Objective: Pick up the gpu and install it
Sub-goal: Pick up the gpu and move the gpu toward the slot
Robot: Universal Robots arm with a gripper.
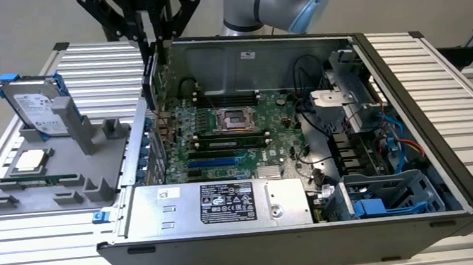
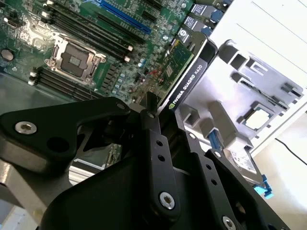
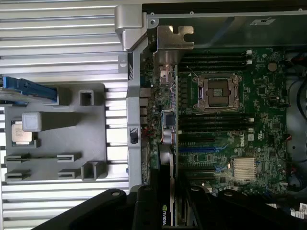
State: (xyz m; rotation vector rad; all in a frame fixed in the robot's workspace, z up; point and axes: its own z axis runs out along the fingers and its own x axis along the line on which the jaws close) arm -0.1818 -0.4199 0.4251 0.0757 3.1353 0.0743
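Tool (image 2: 165, 115) with gpu (image 2: 184, 72) over motherboard (image 2: 96, 28)

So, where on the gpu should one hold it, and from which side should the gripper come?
Grip the long edge facing away from the motherboard, clamping the two flat faces, coming from above. The gpu is thin and stands on edge over it; the gripper holds it so now.

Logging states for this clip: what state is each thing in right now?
gpu: held in the gripper over the motherboard.
gripper: shut on the gpu.
computer case: lying flat, side open.
hard drive: upright in the grey stand.
processor socket: empty.
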